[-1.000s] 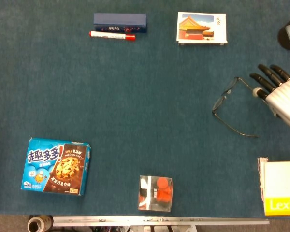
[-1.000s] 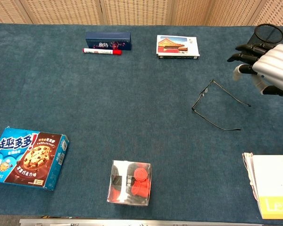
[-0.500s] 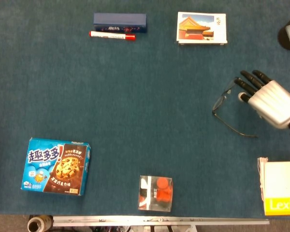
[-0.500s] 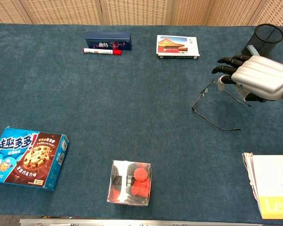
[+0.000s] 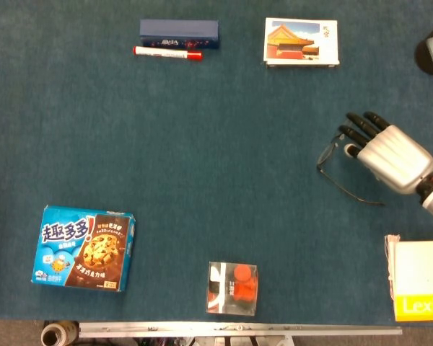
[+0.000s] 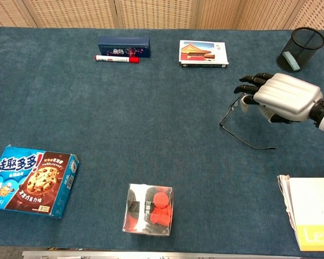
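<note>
The right hand (image 5: pixel 391 157) has moved leftward over the last second, from the right edge of the frame to a spot directly above the glasses (image 5: pixel 344 173). In the head view its dark fingers (image 5: pixel 359 132) now lie over the far part of the frame, where a second ago they were just beside it. In the chest view the hand (image 6: pixel 281 97) has come down and left from the upper right corner, uncovering the mesh cup (image 6: pixel 301 49) behind it.

The fingers are stretched forward and slightly spread, holding nothing. Whether the fingertips touch the glasses (image 6: pixel 243 127) cannot be told. The glasses lie open on the blue counter (image 5: pixel 202 158) at the right middle of the frame, one thin arm running down and right beneath the hand. They have not shifted.

The left hand shows in neither view.

Elsewhere nothing has moved. At the upper left of centre a dark blue box (image 5: pixel 178 33) lies with a red marker (image 5: pixel 167 52) just beside its near edge. A picture card box (image 5: pixel 302 42) sits at the upper right of centre. At the lower left lies a cookie box (image 5: pixel 84 247), and at the lower centre a clear case with red pieces (image 5: pixel 232 287). A white and yellow box (image 5: pixel 420 280) fills the lower right corner.
</note>
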`<state>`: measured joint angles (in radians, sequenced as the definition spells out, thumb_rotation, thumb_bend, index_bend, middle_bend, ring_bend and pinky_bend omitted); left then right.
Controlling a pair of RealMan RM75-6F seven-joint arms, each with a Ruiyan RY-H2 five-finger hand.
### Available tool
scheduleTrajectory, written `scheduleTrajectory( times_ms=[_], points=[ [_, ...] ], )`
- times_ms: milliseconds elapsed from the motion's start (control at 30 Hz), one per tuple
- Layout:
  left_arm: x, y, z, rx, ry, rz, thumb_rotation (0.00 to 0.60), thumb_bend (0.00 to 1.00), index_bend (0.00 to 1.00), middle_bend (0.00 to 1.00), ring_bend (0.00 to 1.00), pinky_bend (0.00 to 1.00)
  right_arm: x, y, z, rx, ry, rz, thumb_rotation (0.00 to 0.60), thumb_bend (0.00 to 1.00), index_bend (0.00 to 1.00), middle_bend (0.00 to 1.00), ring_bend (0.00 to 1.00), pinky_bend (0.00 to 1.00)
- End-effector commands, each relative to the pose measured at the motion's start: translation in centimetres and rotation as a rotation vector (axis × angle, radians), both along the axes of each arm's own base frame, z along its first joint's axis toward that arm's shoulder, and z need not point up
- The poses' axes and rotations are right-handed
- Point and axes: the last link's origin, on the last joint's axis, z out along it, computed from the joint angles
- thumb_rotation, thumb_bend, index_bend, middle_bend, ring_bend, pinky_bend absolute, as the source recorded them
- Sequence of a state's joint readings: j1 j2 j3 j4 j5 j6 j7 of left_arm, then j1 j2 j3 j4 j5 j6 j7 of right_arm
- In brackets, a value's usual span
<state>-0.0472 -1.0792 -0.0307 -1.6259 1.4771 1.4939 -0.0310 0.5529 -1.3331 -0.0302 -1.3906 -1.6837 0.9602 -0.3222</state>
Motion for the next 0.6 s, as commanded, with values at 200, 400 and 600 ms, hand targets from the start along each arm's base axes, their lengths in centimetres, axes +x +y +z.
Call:
scheduleTrajectory(
  times_ms=[200,400,600],
  points=[
    [0.0,0.0,0.1,0.002,-0.004,0.001,0.600,0.05,0.53,0.46,0.34,0.49,0.2,-0.4,-0.9,0.011,0.005,-0.002,0.600,0.90,0.40,0.17,0.01,0.16],
    [0.0,0.0,0.2,0.004,-0.004,-0.002,0.600,0.05,0.53,0.46,0.34,0.49,0.4,-0.6,-1.5,0.022,0.003,-0.004,0.600,0.90,0.40,0.17,0.01,0.16],
    [0.0,-0.1,0.3,0.008,-0.007,-0.003,0.600,0.05,0.53,0.46,0.34,0.49,0.7,-0.8,-2.1,0.025,-0.003,-0.002,0.600,0.90,0.39,0.17,0.01,0.16]
  ],
)
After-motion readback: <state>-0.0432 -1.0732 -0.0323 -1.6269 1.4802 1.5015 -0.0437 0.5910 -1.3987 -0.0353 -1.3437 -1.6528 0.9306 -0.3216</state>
